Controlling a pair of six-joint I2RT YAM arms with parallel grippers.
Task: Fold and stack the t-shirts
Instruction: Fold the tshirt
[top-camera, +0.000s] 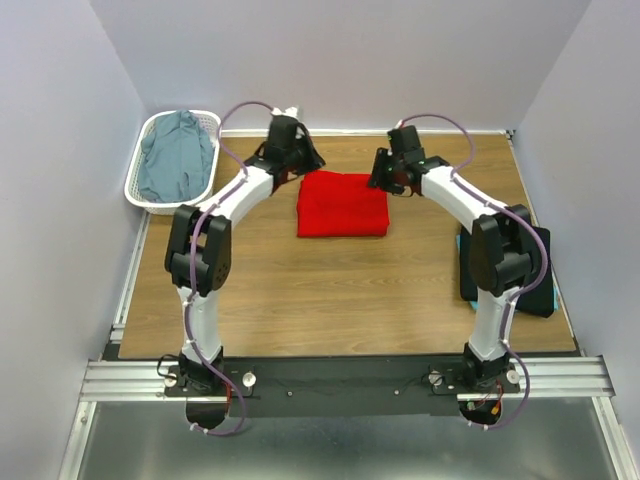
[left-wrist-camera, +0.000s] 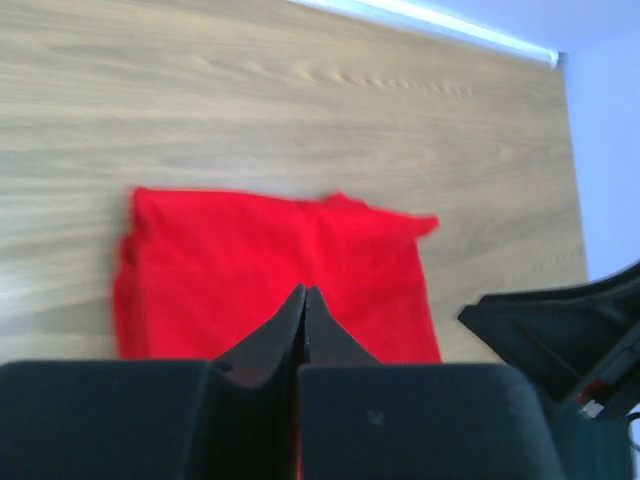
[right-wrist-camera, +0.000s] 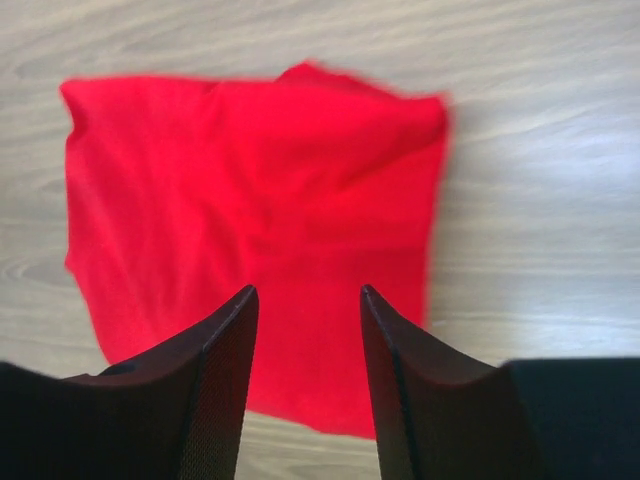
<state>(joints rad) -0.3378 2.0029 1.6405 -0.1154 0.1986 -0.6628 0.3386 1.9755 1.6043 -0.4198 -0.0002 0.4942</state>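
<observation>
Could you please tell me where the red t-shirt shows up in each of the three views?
Top external: the red t-shirt lies folded mid-table, toward the far edge.
Left wrist: lower centre, just beyond the shut left gripper.
Right wrist: fills the centre, beyond the open right gripper.
Shared landmark: the wood-grain table around it.

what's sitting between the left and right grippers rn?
The folded red t-shirt: its far edge spans the gap between left gripper and right gripper. Clearest in the top external view.
</observation>
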